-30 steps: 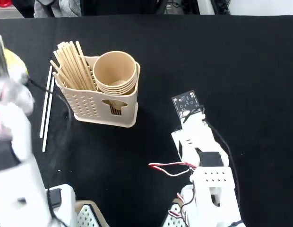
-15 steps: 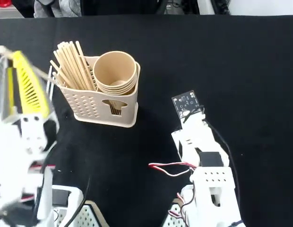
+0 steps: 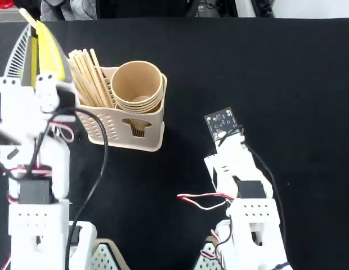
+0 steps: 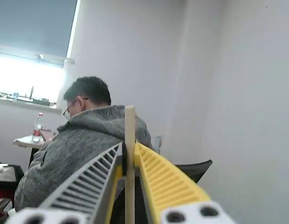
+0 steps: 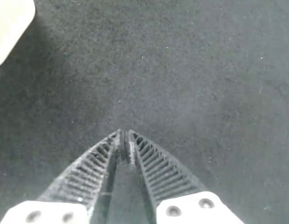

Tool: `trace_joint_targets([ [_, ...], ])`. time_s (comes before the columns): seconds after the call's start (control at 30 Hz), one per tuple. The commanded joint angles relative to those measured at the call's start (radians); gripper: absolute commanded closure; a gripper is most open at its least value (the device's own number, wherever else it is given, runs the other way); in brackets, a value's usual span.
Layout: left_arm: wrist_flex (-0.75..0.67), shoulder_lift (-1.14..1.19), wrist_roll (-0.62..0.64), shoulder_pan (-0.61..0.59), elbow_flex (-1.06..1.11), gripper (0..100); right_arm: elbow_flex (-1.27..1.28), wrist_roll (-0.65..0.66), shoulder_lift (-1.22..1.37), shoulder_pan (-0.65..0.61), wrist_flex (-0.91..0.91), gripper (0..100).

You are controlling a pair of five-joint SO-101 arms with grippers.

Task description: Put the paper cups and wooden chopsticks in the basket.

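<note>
A beige perforated basket (image 3: 121,125) stands left of the table's middle. It holds a bundle of wooden chopsticks (image 3: 84,76) and a stack of paper cups (image 3: 137,84). My left gripper (image 3: 32,27) is raised at the far left, just left of the basket, and points up and away. It is shut on one wooden chopstick (image 4: 130,140), whose tip (image 3: 25,14) sticks out past the fingers. My right gripper (image 5: 125,140) is shut with nothing in it and hangs low over the black cloth, right of the basket.
The right arm (image 3: 242,180) lies at the front right of the black table (image 3: 264,67). A pale corner of the basket (image 5: 9,23) shows in the right wrist view. The left arm's body (image 3: 36,185) covers the table's left strip.
The left arm has swung up from the table's left edge and toward the far side, carrying the chopstick, and now stands beside the basket. The right arm has not moved.
</note>
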Motion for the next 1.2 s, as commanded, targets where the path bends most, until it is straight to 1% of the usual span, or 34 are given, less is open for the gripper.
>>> trace_joint_targets([
  [0.0, -0.017, 0.068, 0.020, -0.012, -0.008, 97, -0.008, 0.006, -0.019, -0.008, -0.017, 98.5],
  [0.13, -0.009, 0.163, 0.020, -0.012, -0.015, 95, -0.008, 0.006, -0.019, -0.008, -0.017, 98.5],
  [0.2, -0.005, 0.203, 0.020, -0.012, -0.016, 89, -0.008, 0.006, -0.019, -0.008, -0.017, 98.5],
  [0.27, 0.058, 0.230, 0.021, -0.007, -0.042, 85, -0.008, 0.006, -0.019, -0.008, -0.017, 98.5],
  [0.37, 0.298, 0.242, 0.021, -0.005, -0.166, 84, -0.008, 0.006, -0.019, -0.008, -0.017, 98.5],
  [0.47, 0.534, 0.242, 0.057, -0.015, -0.323, 81, -0.008, 0.006, -0.019, -0.008, -0.017, 98.5],
  [0.53, 0.697, 0.250, 0.049, -0.048, -0.452, 81, -0.008, 0.006, -0.019, -0.008, -0.017, 98.5],
  [0.63, 0.988, 0.259, 0.038, -0.125, -0.671, 81, -0.008, 0.006, -0.019, -0.006, -0.017, 98.5],
  [0.7, 1.168, 0.290, 0.000, -0.197, -0.802, 81, -0.008, 0.006, -0.019, -0.006, -0.017, 98.5],
  [0.73, 1.241, 0.313, -0.038, -0.232, -0.857, 81, -0.008, 0.006, -0.019, -0.006, -0.017, 98.5],
  [0.8, 1.341, 0.373, -0.167, -0.298, -0.935, 81, -0.008, 0.006, -0.019, -0.008, -0.017, 98.5],
  [0.87, 1.387, 0.443, -0.259, -0.357, -0.952, 81, -0.007, 0.006, -0.019, -0.009, -0.017, 98.5],
  [0.97, 1.392, 0.559, -0.336, -0.444, -0.932, 81, -0.007, 0.006, -0.019, -0.008, -0.017, 98.4],
  [1.03, 1.367, 0.647, -0.376, -0.481, -0.901, 81, -0.008, 0.006, -0.019, -0.008, -0.017, 98.4],
  [1.17, 1.266, 0.835, -0.456, -0.507, -0.846, 81, -0.008, 0.006, -0.019, -0.008, -0.017, 98.4],
])
